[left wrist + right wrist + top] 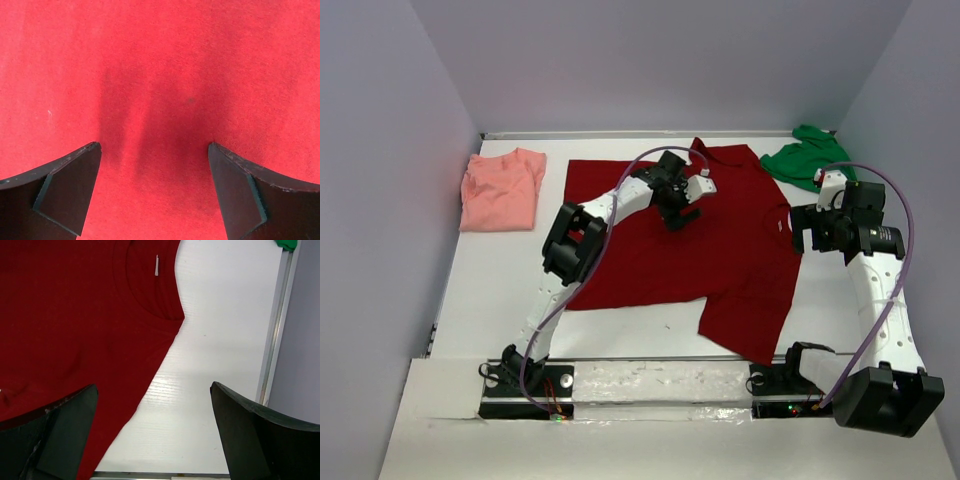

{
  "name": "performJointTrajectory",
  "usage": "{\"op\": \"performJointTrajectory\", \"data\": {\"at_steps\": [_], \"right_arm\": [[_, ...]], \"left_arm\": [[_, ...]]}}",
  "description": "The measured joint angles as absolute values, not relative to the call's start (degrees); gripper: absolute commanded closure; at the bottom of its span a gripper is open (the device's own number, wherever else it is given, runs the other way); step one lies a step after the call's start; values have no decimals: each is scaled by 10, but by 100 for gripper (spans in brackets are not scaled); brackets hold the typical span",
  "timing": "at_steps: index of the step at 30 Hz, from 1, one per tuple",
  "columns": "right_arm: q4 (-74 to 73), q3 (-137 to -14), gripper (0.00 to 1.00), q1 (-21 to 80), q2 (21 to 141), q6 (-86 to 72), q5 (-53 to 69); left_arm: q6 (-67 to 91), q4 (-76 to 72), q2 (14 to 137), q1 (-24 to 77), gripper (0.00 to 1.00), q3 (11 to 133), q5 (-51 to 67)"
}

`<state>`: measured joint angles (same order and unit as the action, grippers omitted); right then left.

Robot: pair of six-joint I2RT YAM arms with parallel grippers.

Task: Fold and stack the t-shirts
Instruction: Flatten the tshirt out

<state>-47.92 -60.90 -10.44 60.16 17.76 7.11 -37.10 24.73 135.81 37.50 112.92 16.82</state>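
My left claw [152, 150] and right claw [153, 387] gape wide, empty; grabbing the red shirt [740, 260] mid-cloth could bunch it and spoil folding.

Red shirt [720, 260] spread centre; salmon shirt [500, 192] folded left; green shirt [804, 160] bunched right.

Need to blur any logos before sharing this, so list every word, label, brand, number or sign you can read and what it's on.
No text can be read in any view.
The neck tag inside the collar of the dark red t-shirt: white, too small to read.
The salmon-pink t-shirt and the green t-shirt: no print visible.
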Motion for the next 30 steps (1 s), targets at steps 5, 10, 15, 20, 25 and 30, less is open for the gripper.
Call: {"op": "performJointTrajectory", "data": {"at_steps": [5, 10, 15, 20, 25, 30], "right_arm": [[-479, -609, 0, -104, 605, 178, 75], [-479, -609, 0, -104, 605, 178, 75], [-479, -601, 0, -104, 605, 178, 76], [-478, -601, 0, -104, 606, 178, 75], [-478, -601, 0, -104, 611, 178, 75], [-478, -601, 0, -104, 617, 178, 76]], "left_arm": [[-375, 265, 1377, 373, 1, 1165, 162], [-377, 293, 1405, 365, 1, 1217, 165], [-377, 299, 1412, 355, 1, 1228, 173], [-378, 304, 1413, 347, 1, 1228, 180], [-385, 310, 1408, 344, 1, 1220, 198], [-391, 343, 1364, 344, 1, 1160, 220]]}}
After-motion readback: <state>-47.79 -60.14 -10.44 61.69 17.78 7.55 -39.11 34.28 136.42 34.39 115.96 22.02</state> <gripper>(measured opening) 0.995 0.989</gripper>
